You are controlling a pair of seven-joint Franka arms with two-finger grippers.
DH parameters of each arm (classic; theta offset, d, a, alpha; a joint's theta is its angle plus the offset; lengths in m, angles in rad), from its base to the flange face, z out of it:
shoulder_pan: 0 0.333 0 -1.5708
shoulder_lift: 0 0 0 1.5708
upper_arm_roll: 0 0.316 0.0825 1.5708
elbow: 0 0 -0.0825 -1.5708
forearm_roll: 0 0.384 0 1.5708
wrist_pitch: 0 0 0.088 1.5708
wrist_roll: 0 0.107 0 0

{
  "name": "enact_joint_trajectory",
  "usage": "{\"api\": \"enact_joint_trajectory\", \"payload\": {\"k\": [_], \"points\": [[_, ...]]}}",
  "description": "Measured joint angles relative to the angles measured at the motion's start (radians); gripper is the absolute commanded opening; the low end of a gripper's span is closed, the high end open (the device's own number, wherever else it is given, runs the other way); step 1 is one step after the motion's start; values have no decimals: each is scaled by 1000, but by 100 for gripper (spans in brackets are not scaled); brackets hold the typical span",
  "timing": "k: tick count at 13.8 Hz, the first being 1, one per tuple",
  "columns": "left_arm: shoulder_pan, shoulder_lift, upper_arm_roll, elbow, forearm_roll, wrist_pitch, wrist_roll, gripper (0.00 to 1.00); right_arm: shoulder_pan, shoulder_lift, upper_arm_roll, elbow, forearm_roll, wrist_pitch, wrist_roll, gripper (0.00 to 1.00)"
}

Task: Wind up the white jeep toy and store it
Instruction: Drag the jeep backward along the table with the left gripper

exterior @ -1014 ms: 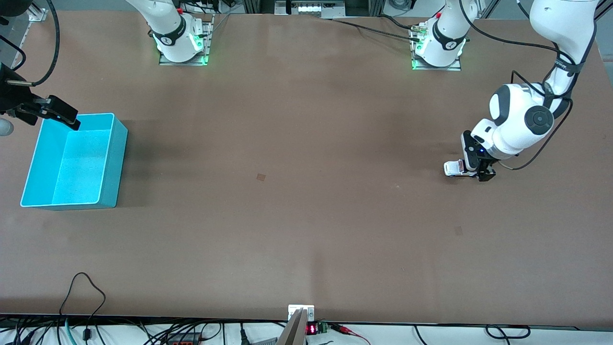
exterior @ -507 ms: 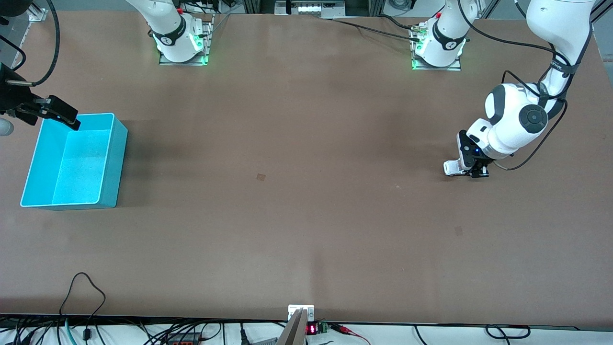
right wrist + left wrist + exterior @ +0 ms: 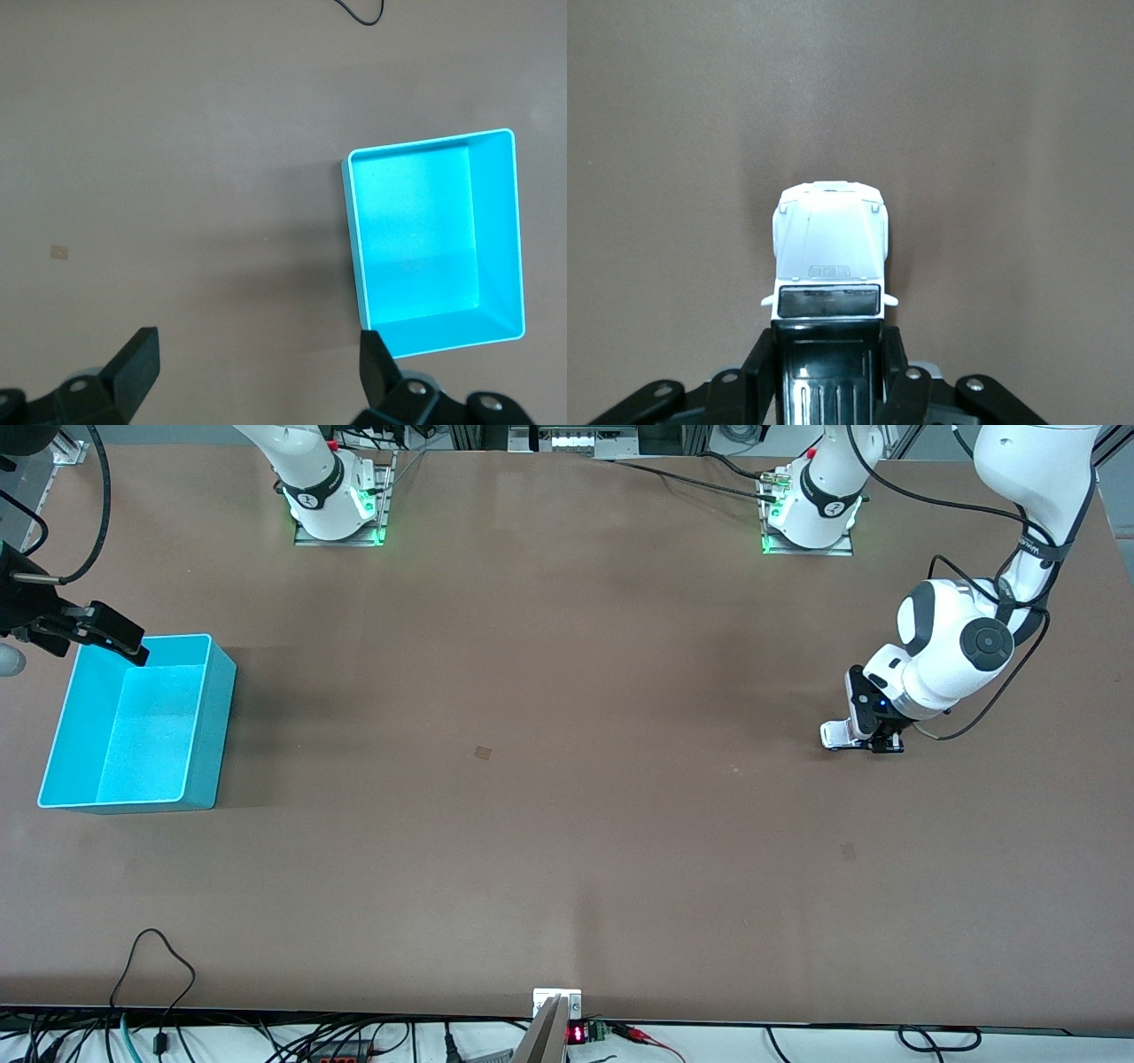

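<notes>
The white jeep toy [image 3: 837,735] stands on the table toward the left arm's end; its hood and windscreen show in the left wrist view [image 3: 829,243]. My left gripper [image 3: 879,744] is low at the jeep's rear. In its wrist view the gripper [image 3: 829,347] has a finger [image 3: 760,365] pressed to each side of the black roof, shut on the toy. The cyan bin [image 3: 217,708] stands at the right arm's end, empty inside. My right gripper [image 3: 111,636] hangs open over the bin's corner; its wrist view [image 3: 257,354] shows the bin [image 3: 500,230] below.
Bare brown table lies between the jeep and the bin. Small marks sit on the surface [image 3: 483,752]. Cables and a small display [image 3: 576,1033] run along the edge nearest the front camera.
My left gripper closed on the jeep a moment ago and has held still since. The jeep and the right arm have not moved.
</notes>
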Motion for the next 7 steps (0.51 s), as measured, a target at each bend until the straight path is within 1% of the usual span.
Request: {"api": "enact_joint_trajectory", "payload": {"k": [4,7], "points": [[34,3,1,4,0,-2,34,14,0,0,0,0,0,0,0,100],[106,14,4,23,0,-12,123,13,0,0,0,0,0,0,0,100]]}}
